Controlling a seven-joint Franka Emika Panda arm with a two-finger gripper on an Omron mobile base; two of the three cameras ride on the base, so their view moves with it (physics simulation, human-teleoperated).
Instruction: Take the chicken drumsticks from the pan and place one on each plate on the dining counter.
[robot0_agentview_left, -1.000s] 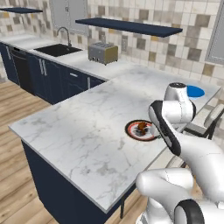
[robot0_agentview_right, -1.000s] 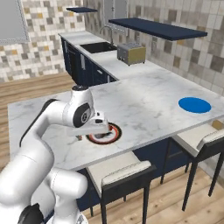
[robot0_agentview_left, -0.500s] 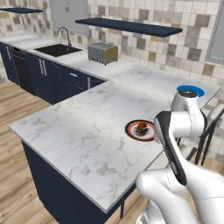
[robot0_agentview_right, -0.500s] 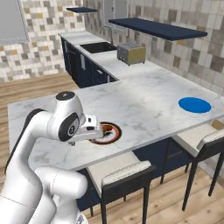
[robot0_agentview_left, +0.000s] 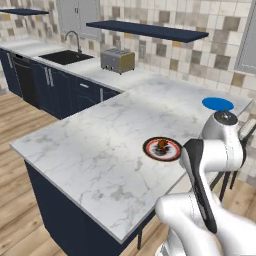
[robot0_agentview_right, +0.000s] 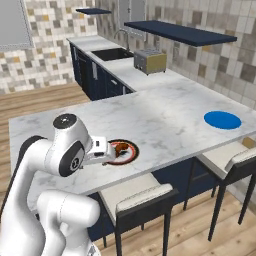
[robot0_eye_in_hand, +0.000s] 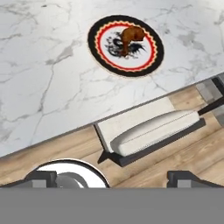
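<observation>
A reddish-brown chicken drumstick (robot0_eye_in_hand: 131, 36) is seen resting on the dark-rimmed patterned plate (robot0_eye_in_hand: 96, 33) near the edge of the marble worktop (robot0_agentview_left: 100, 145). The plain blue plate (robot0_agentview_right: 222, 120) lies well apart, bare. The gripper (robot0_eye_in_hand: 113, 178) is held off the worktop's edge above a stool (robot0_eye_in_hand: 148, 133), its jaws spread apart and empty.

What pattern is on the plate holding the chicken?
The patterned plate has a black rim, a red ring and a white centre with dark markings, clearest in the hand view.
</observation>
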